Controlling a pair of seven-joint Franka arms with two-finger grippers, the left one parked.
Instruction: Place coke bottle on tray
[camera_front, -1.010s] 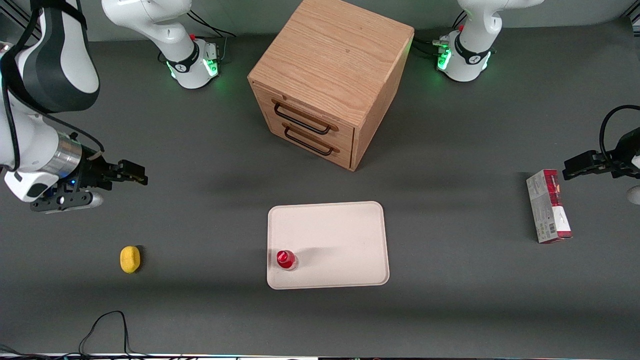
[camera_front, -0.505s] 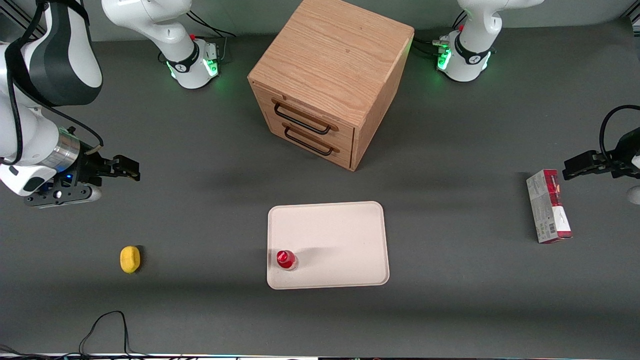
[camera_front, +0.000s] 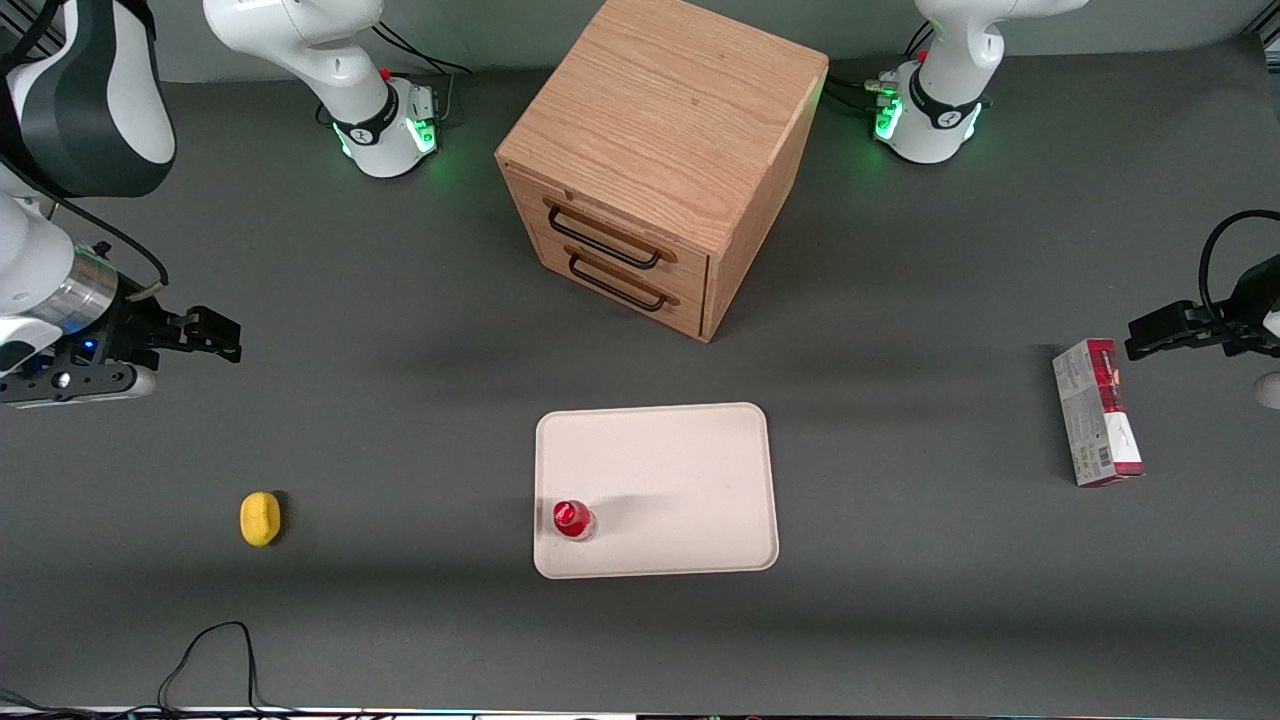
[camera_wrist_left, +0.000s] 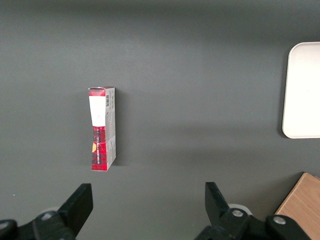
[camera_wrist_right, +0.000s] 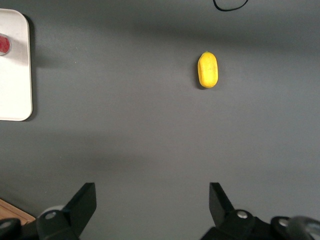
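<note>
The coke bottle (camera_front: 572, 519), a tiny red bottle with a red cap, stands upright on the cream-white tray (camera_front: 680, 470), in the tray corner nearest the front camera on the working arm's side. A sliver of it shows in the right wrist view (camera_wrist_right: 4, 44) on the tray's edge (camera_wrist_right: 17, 90). My right gripper (camera_front: 222, 338) is open and empty, high above the table, far from the tray toward the working arm's end. Its fingers stand wide apart in the right wrist view (camera_wrist_right: 152, 197).
A wooden drawer cabinet (camera_front: 655, 160) stands farther from the front camera than the tray. A yellow lemon (camera_front: 260, 518) lies toward the working arm's end; it also shows in the right wrist view (camera_wrist_right: 207, 70). A red-and-white carton (camera_front: 1097, 412) lies toward the parked arm's end.
My right gripper has drawn back from the tray toward the working arm's end of the table, still open and empty. The bottle and tray have not moved.
</note>
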